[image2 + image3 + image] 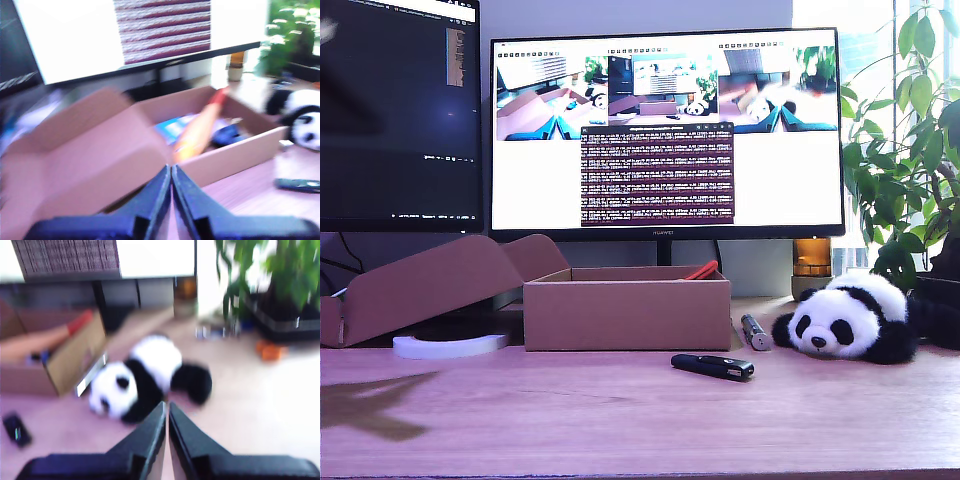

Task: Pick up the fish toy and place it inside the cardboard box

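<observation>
The fish toy lies inside the cardboard box, orange body slanted, its red tail resting against the far wall. In the exterior view only the red tail tip shows above the cardboard box. My first gripper is shut with nothing in it, hovering in front of the box's near wall. My second gripper is also shut and holds nothing, above the table near the panda; the box with the fish toy lies beyond it. Neither gripper shows in the exterior view.
A plush panda lies to the exterior view's right of the box. A black device and a marker lie on the table. A slanted cardboard piece and a white curved object sit at the exterior view's left. Monitors and a plant stand behind.
</observation>
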